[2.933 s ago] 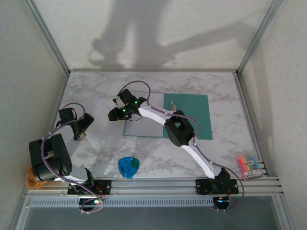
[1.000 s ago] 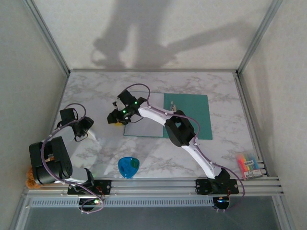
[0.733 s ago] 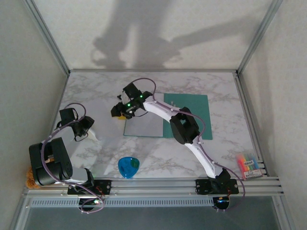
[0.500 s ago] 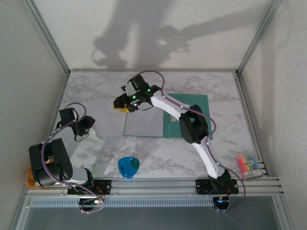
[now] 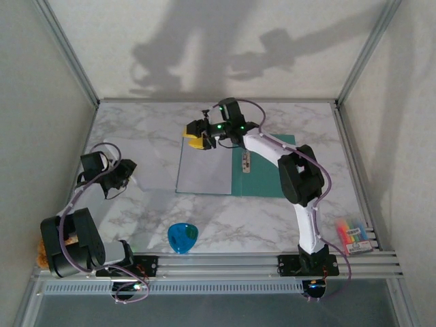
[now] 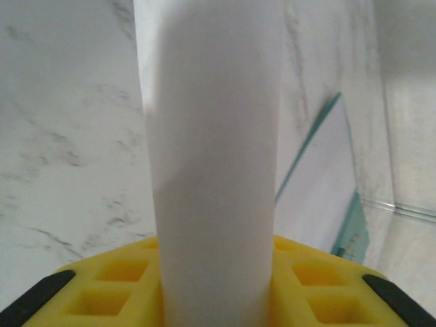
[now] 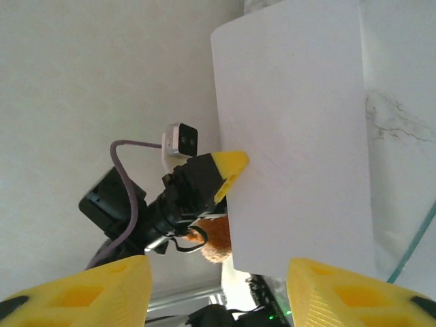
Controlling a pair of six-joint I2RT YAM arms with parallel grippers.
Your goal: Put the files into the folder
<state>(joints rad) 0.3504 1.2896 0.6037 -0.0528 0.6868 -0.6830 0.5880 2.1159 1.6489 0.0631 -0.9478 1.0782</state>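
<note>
Left gripper (image 5: 117, 178) is pinching the paper sheet (image 6: 211, 170), and I'm seeing the open folder (image 5: 269, 174) lying to its right in the frame. Right gripper (image 5: 199, 134) is hovering spread at the folder's upper-left corner.

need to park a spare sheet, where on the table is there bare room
Bare marble lies near the front, between the blue cup and the right arm, below the folder; also the strip right of the folder. Crowded: the left middle, where the left gripper holds a sheet, and the folder's far-left corner under the right gripper.
</note>
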